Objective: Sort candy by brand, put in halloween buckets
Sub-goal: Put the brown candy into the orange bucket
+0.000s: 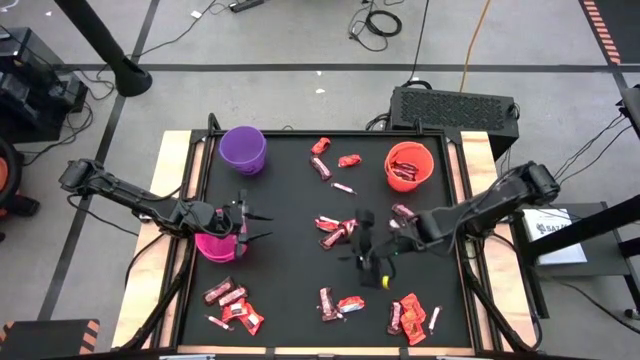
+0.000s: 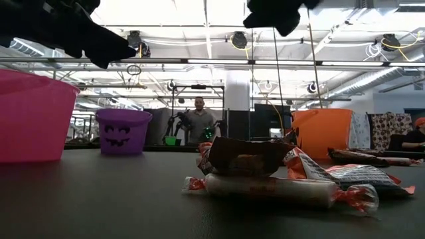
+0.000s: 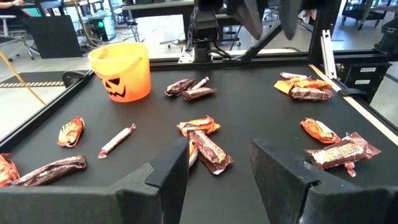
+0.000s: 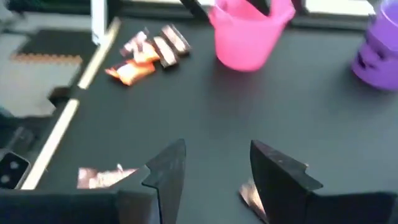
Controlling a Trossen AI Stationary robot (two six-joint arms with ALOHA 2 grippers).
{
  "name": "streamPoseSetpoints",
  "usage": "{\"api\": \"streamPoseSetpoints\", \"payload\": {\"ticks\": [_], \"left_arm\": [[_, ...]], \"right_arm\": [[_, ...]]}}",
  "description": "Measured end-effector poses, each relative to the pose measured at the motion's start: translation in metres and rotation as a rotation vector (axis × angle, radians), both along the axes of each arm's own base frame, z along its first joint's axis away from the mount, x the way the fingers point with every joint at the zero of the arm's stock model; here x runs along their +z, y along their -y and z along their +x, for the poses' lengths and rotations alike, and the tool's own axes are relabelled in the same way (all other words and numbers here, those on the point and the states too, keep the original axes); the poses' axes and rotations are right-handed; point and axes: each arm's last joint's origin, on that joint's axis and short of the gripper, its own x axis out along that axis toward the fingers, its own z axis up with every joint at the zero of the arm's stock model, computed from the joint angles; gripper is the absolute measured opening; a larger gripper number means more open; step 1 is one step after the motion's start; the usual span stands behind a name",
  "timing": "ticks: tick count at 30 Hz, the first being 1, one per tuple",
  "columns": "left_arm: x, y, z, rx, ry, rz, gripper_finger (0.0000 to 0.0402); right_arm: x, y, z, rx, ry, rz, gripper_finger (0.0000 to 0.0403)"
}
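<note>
A black worktop (image 1: 290, 250) with pale wooden side rails stands in an open workshop, cables and an equipment case on the floor behind it. Nearest the front edge lie three clusters of candy: one at the left front (image 1: 233, 305), a small one at centre front (image 1: 338, 303), and a red-orange group at the right front (image 1: 410, 317). Just behind these, the right gripper (image 1: 368, 252) hovers over the middle of the worktop with fingers parted and nothing seen between them; its wrist view shows bare black surface between the fingers, with a wrapper edge (image 4: 250, 196) just beside one finger. The nearest candy to it is the mixed pile (image 1: 335, 230) just to its left and slightly farther back, which includes a dark brown-red bar and two shiny orange-red packets; the low view shows a pinkish-white twist-end stick lying crosswise under a bar in the centre-front cluster. The right arm is judged the nearer one for this pile. Level with it, the left gripper (image 1: 243, 222) sits over the magenta-pink bucket (image 1: 212, 246), fingers apart and empty. Farther back lie loose candy pieces (image 1: 333, 165), between the purple bucket (image 1: 243, 149) at the left rear and the orange bucket (image 1: 408, 165), which already holds red packets, at the right rear. A person (image 2: 199, 118) stands well beyond the worktop.
</note>
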Motion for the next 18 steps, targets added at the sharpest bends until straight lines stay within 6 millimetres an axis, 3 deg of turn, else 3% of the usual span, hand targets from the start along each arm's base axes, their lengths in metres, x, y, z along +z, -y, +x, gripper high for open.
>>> {"api": "streamPoseSetpoints", "payload": {"ticks": [5,10,15,18], "left_arm": [[0.001,0.0,0.0,0.0,0.006,0.0,0.0176],[0.005,0.001,0.001,-0.018,0.05,0.002,0.0176],[0.006,0.002,0.001,-0.055,0.055,-0.006,0.0176],[0.005,0.002,0.001,-0.055,0.054,-0.004,0.0176]], "right_arm": [[-0.034,-0.007,0.008,0.027,0.218,0.058,0.0171],[-0.07,-0.012,0.036,0.058,0.371,0.003,0.0171],[-0.102,-0.021,0.089,0.134,0.454,-0.042,0.0171],[-0.115,-0.024,0.126,0.204,0.413,-0.032,0.0171]]}}
